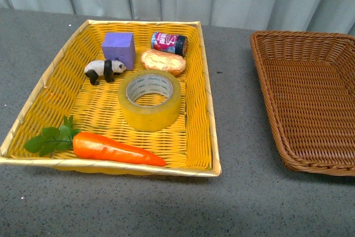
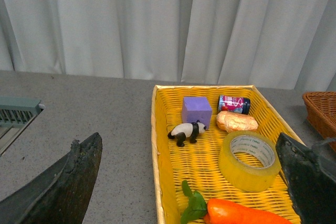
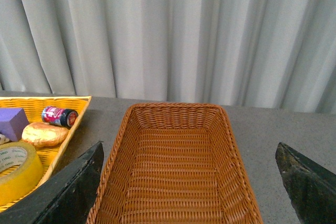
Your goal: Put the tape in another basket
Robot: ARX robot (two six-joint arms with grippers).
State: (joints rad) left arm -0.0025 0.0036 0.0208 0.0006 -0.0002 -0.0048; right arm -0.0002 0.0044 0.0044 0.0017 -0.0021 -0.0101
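The tape (image 1: pixel 150 99), a wide yellowish roll with a white printed core, lies flat in the middle of the bright yellow woven basket (image 1: pixel 205 109). It also shows in the left wrist view (image 2: pixel 249 160) and at the edge of the right wrist view (image 3: pixel 16 170). The brown wicker basket (image 1: pixel 310 98) stands empty at the right, and fills the right wrist view (image 3: pixel 173 177). My left gripper (image 2: pixel 191 182) is open, held back from the yellow basket with the tape between its fingers' line of sight. My right gripper (image 3: pixel 191 182) is open, held back before the brown basket. Neither arm shows in the front view.
In the yellow basket lie a purple cube (image 1: pixel 118 48), a toy panda (image 1: pixel 104 70), a bread roll (image 1: pixel 163 61), a small red-labelled can (image 1: pixel 170 43) and a toy carrot (image 1: pixel 111 147). Grey tabletop (image 1: pixel 236 104) separates the baskets. Grey curtain behind.
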